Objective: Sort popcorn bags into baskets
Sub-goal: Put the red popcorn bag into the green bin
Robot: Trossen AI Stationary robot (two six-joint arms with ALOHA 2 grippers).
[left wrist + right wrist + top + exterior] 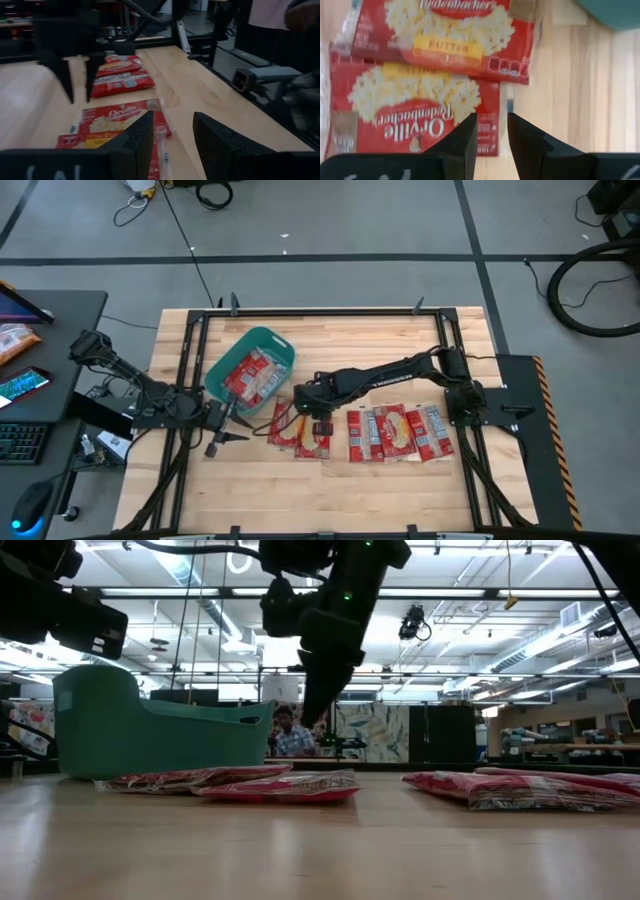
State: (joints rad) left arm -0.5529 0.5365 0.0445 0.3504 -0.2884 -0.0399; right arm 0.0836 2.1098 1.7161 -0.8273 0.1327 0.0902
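Observation:
Two red popcorn bags (297, 432) lie flat and overlapping on the wooden table, near its middle. They also show in the right wrist view as one popcorn bag (415, 110) partly under another (445, 35). My right gripper (492, 131) hangs open just above them, pointing steeply down and clear of them (312, 718). Several more bags (400, 433) lie in a row to the right. The teal basket (275, 337) stands at the far left with bags (250, 375) inside. My left gripper (175, 140) waits open, near level, by the basket's near side, with nothing between its fingers.
Black frame rails (190, 350) run along the table's edges. A dark desk (60, 310) with a phone and keyboard stands off the left side. Bare wood lies toward the near edge (330, 490). A person (290, 735) sits far behind the table.

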